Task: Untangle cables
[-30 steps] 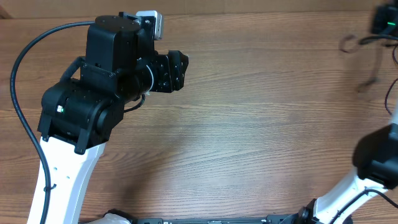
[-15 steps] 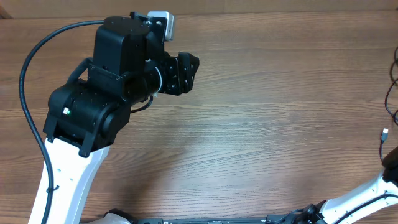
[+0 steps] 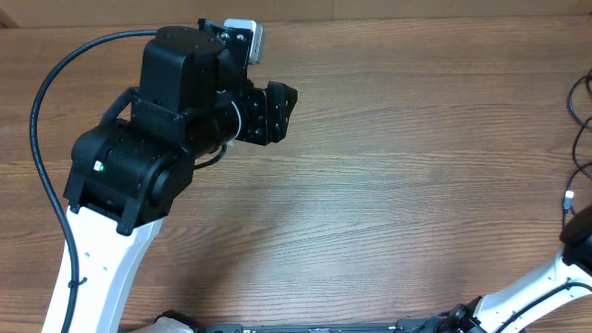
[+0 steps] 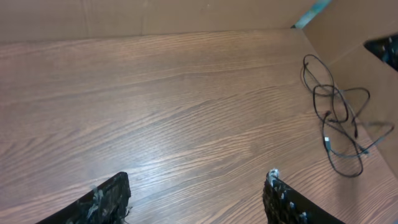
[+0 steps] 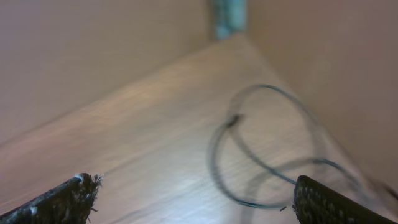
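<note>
From above, two arms stand at one wooden bench [image 3: 388,213]. The left arm [image 3: 139,166] fills the left side, and of the right arm [image 3: 532,282] only a white and black part shows at the lower right corner. The left end effector [image 3: 277,111] points to the right over bare wood, and from this side I cannot tell how far it is spread. The cables [image 3: 577,139] appear only as thin black loops at the right edge, well apart from it. One small light plug [image 3: 569,196] shows lower down.

On the left wrist camera, the left end effector [image 4: 196,177] has its two fingers spread wide and holds nothing. The cables [image 4: 336,118] lie in one loose tangle of several loops at the far right, close to a cardboard wall [image 4: 348,31]. How many separate cords are in it I cannot tell. A teal strip [image 4: 311,11] marks the corner.

On the right wrist camera, which is blurred, the right end effector [image 5: 193,186] is also spread wide and empty. Two or three cable loops lie ahead of it, a little to the right, on the wood near the corner of the brown walls.
</note>
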`<state>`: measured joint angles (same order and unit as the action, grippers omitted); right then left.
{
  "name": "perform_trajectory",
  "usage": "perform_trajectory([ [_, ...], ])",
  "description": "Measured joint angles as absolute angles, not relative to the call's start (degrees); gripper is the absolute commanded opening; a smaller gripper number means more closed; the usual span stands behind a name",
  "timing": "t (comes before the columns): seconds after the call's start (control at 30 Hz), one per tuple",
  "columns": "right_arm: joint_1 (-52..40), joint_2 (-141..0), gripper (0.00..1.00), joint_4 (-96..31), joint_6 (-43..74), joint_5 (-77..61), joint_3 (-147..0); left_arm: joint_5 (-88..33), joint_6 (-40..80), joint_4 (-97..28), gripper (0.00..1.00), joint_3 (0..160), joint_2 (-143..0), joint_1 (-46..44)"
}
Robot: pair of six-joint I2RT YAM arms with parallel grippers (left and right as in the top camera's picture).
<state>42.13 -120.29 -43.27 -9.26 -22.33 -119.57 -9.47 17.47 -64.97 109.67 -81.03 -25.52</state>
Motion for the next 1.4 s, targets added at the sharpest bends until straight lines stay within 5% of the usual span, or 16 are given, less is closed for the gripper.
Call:
perform_trajectory([
  [0.47,21.8,-102.9,1.00,-47.3,-9.0,-34.8,-119.6,-3.5,3.9,-63.4,0.71,109.7,-69.5,-25.5],
  [0.63,15.0,-96.7,1.00,-49.8,-9.0,-34.9,-119.6,2.1,0.5,-67.9,0.49,109.8,-63.3,-25.5],
  [1.07,-21.7,-80.9,1.00,-56.3,-10.4,-3.9,-119.6,10.2,-2.1,-81.1,0.41,109.3,-50.9,-25.5],
  [1.4,-32.1,-80.0,1.00,-68.1,0.7,9.5,-119.6,18.1,4.8,-76.6,0.46,91.4,-36.4,-25.5],
])
